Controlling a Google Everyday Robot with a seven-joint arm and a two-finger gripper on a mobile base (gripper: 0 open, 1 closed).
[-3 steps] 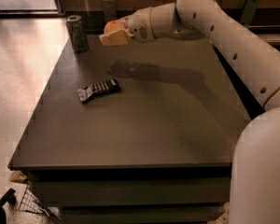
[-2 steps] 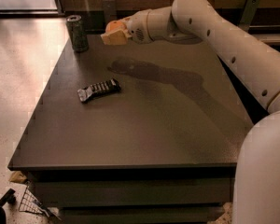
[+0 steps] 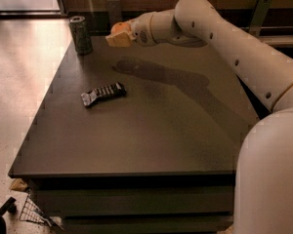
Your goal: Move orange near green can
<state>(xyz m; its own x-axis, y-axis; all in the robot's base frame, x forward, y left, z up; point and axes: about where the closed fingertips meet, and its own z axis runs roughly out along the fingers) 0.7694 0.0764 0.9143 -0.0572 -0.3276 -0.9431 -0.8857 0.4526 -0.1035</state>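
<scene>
The green can [image 3: 81,34] stands upright at the far left corner of the dark table [image 3: 151,130]. My gripper [image 3: 119,36] hangs above the table's far side, a short way right of the can. It is shut on the orange [image 3: 120,28], whose bright top shows just above the pale fingers [image 3: 118,41]; the rest of the fruit is hidden by them. The orange is held off the table, at about the height of the can's top. The arm reaches in from the right.
A flat black ridged bar [image 3: 103,94] lies on the table left of centre, nearer than the can. The table's left edge drops to a pale floor [image 3: 14,82]. A wall and rail run behind the table.
The gripper with the orange has hardly moved and is no closer to the green can. The can and the black bar have not moved.
</scene>
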